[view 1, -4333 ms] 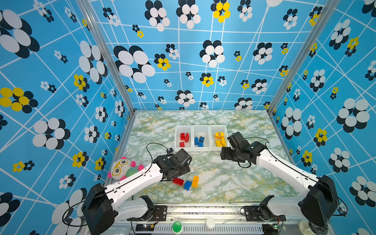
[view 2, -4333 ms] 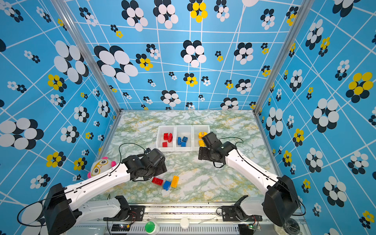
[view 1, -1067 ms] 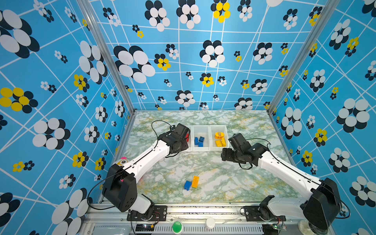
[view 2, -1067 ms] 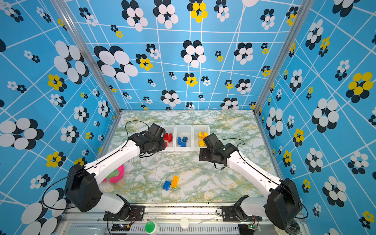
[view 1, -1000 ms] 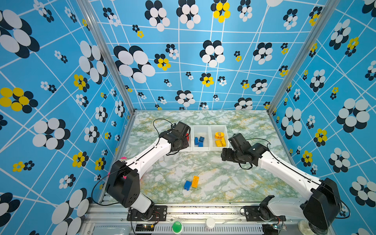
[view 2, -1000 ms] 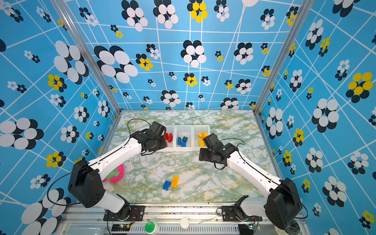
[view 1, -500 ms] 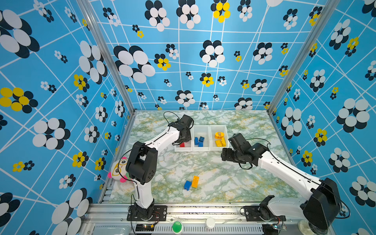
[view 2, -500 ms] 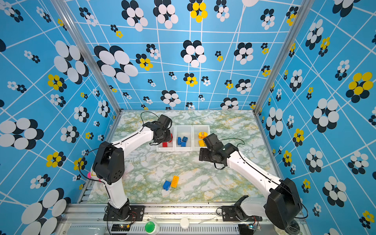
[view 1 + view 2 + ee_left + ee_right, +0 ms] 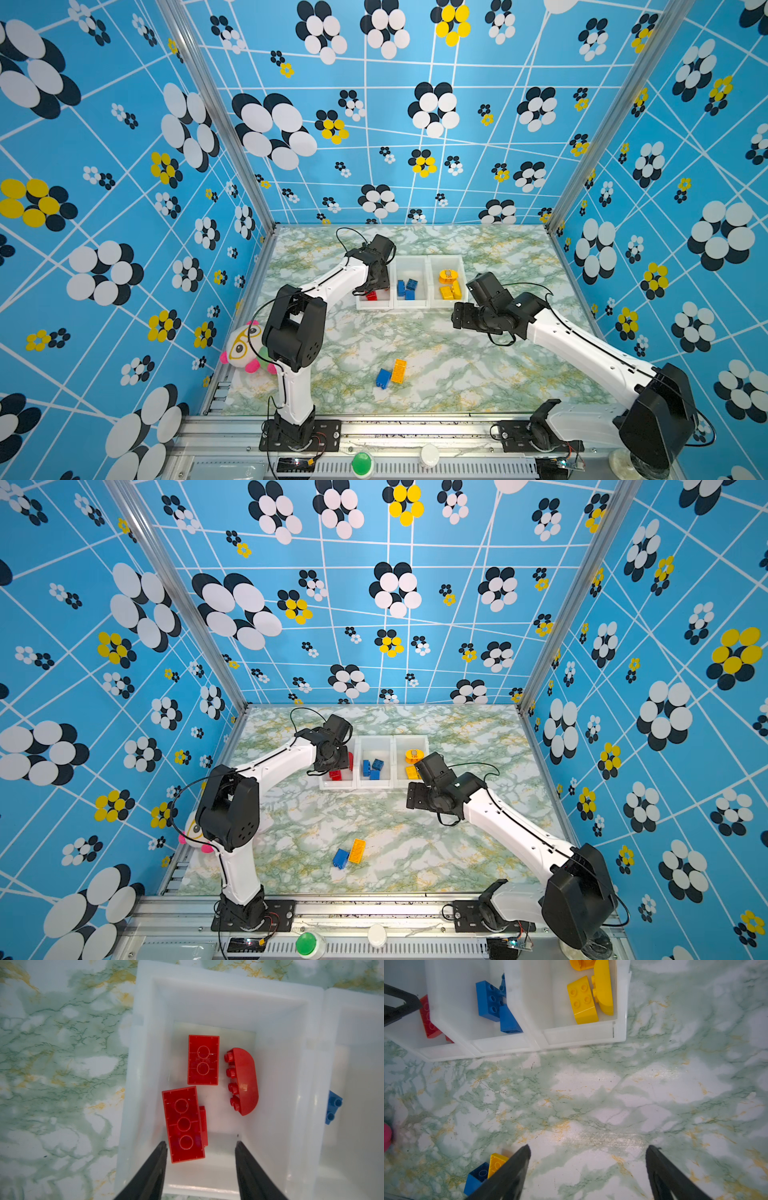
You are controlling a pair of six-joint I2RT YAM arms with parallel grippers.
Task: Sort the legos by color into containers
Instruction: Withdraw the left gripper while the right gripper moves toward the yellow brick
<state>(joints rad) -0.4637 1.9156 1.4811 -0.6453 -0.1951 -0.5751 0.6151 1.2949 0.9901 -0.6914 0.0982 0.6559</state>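
Left gripper (image 9: 201, 1144), jaws apart and empty, hangs over the translucent white plastic bin (image 9: 228, 1001) nearest the left edge of the tabletop (image 9: 52, 1064), a glossy red rectangular brick (image 9: 184, 1124) hollow-side-up beside one finger (image 9: 149, 1176).

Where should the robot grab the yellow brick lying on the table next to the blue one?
Take the yellow brick from straight above, pinching its long sides at the end nearer the bins. It lies flat, hollow side up, and the blue brick hugs one long side toward the front, so only that end looks free.
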